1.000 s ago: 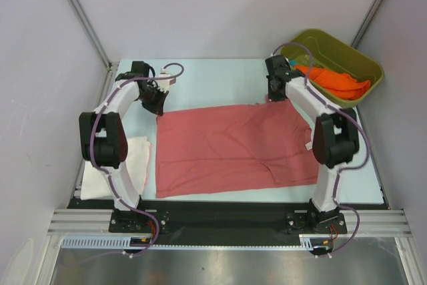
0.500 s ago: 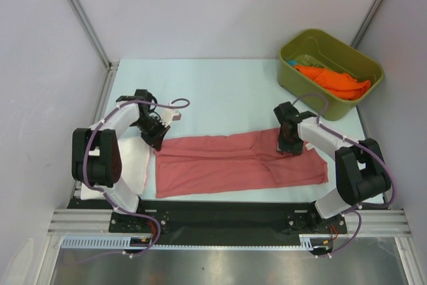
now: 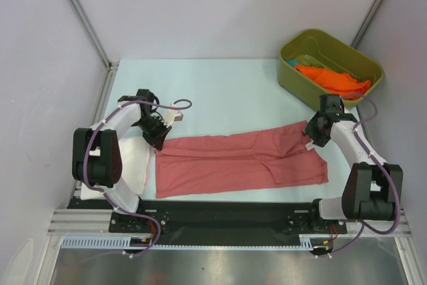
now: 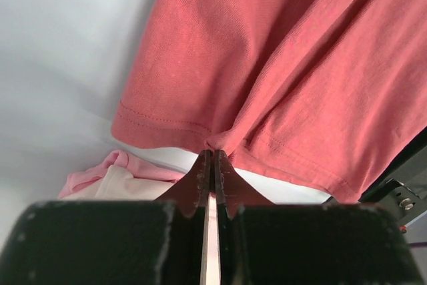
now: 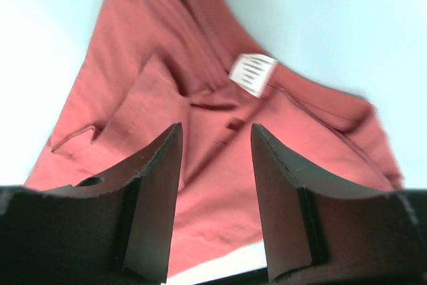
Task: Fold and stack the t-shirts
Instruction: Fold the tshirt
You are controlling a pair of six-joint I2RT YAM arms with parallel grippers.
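Your left pincer (image 4: 210,155) has its jaws pressed together on the hem of the salmon-red cotton t-shirt (image 3: 233,161), pinching the cloth at its far left corner; that grip looks meant to pin the fold in place. Your right pincer (image 5: 215,127) stands apart with nothing between the jaws, hovering just above the shirt's far right corner near its small white label (image 5: 252,73); I judge that side of the fold to be laid down.

The shirt lies as a long doubled band along the near edge of the pale blue table (image 3: 220,91), running left to right. A white folded t-shirt (image 3: 137,158) sits at the near left corner, just off its left end. The bright orange t-shirt (image 3: 333,81) waits in the olive-green plastic bin (image 3: 293,78) at the far right corner.

Your left arm is bent tight, elbow over the white shirt, wrist hooked inward. Your right arm reaches far from a low elbow, wrist tipped down and left.
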